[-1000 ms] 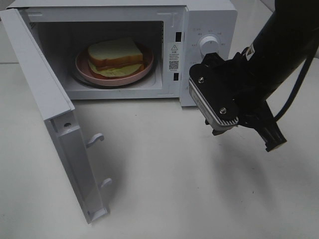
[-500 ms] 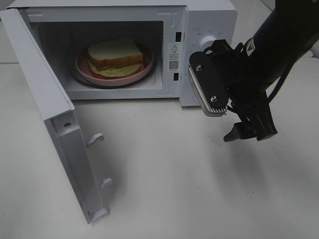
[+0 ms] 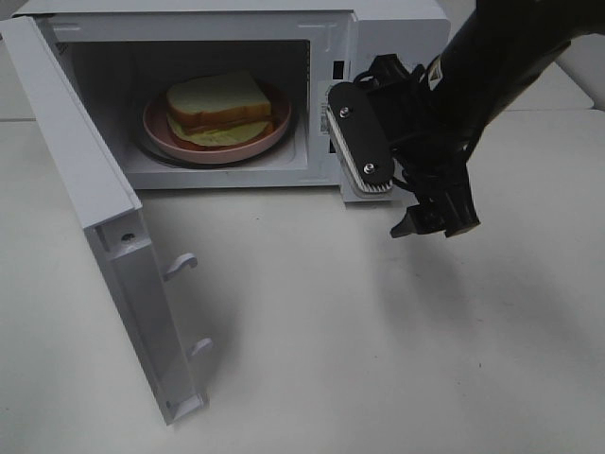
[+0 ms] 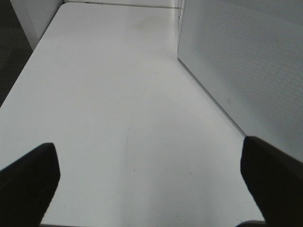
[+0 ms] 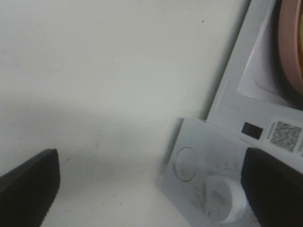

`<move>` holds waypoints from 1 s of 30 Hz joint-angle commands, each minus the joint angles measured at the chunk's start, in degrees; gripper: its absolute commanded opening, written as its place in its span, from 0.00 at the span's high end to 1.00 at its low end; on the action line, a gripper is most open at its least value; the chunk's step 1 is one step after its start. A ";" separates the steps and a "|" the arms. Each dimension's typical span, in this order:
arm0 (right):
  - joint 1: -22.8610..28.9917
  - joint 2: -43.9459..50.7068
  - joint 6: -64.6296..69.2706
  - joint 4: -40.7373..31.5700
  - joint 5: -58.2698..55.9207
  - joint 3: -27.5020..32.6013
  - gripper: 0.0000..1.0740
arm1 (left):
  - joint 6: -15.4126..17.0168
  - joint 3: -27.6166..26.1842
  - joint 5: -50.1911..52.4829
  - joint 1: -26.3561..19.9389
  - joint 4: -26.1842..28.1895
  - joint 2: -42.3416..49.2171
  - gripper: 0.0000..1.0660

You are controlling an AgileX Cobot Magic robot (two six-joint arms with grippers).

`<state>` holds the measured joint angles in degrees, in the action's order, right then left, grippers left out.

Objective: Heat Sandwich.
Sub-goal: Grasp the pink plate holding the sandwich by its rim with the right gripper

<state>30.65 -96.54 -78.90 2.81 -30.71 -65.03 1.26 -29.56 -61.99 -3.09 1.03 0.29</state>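
Exterior high view shows the sandwich (image 3: 219,106) on its pink plate (image 3: 156,128) inside the microwave (image 3: 397,28), so loading looks done, while shutting the door (image 3: 95,199) and starting the heat seem left; the left gripper (image 4: 151,189) and right gripper (image 3: 435,222) are empty, jaws spread.

The microwave (image 3: 397,38) has a smooth white casing with a faint sheen, and its door (image 3: 104,218) looks like moulded white plastic. In the left wrist view its side wall (image 4: 246,61) shows a fine dotted texture. The table (image 3: 378,359) is matt white and smooth. The pink plate (image 3: 156,128) looks smooth and slightly glossy. The sandwich (image 3: 216,95) has soft, porous, matt bread. The right gripper (image 3: 433,225) is matt black, and the camera housing (image 3: 357,142) has a ribbed grey edge.
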 commanded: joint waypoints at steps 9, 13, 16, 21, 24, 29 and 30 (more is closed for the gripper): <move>1.66 -7.79 -2.98 0.00 5.44 -7.79 0.14 | -0.06 0.00 0.52 -0.11 0.11 0.29 0.10; 2.35 -9.85 -3.78 -0.23 6.02 -9.85 0.14 | -0.06 0.00 0.52 -0.11 0.11 0.29 0.10; 2.86 -11.97 -3.84 -0.23 6.02 -12.32 0.15 | -0.06 0.00 0.52 -0.11 0.11 0.29 0.10; 4.35 -15.81 -3.84 -0.23 5.96 -16.62 0.16 | -0.06 0.00 0.52 -0.11 0.11 0.29 0.10; 4.70 -17.36 -3.84 -0.40 5.96 -18.51 0.17 | -0.06 0.00 0.52 -0.11 0.11 0.29 0.10; 5.04 -22.40 -3.72 -0.40 5.56 -24.69 0.18 | -0.06 0.00 0.52 -0.11 0.11 0.29 0.10; 5.04 -23.09 -3.61 -0.46 5.50 -25.50 0.18 | -0.06 0.00 0.52 -0.11 0.11 0.29 0.10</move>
<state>35.52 -118.60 -82.33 2.64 -24.87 -89.09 1.26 -29.56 -61.99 -3.09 1.03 0.29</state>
